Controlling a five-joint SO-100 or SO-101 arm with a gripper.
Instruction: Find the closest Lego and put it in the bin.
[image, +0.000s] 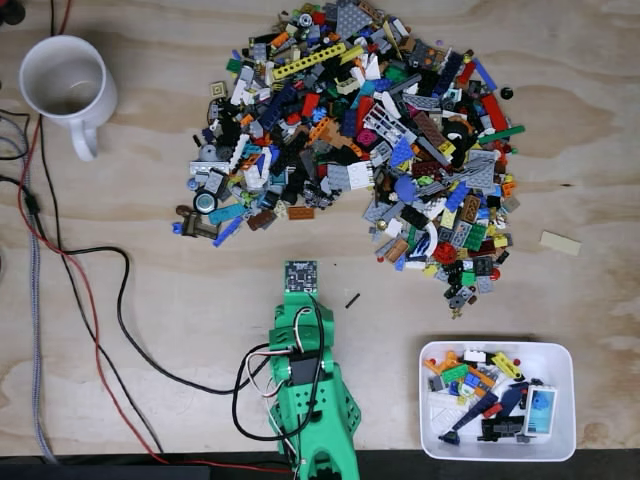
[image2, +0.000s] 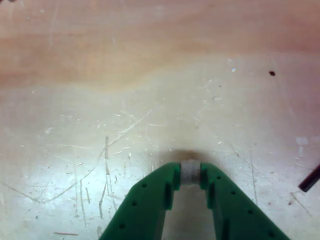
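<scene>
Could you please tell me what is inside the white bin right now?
The white bin holds a small heap of Lego pieces in orange, green, yellow, blue and black, plus a light blue-and-white block. Whatever lies beneath them is covered.
</scene>
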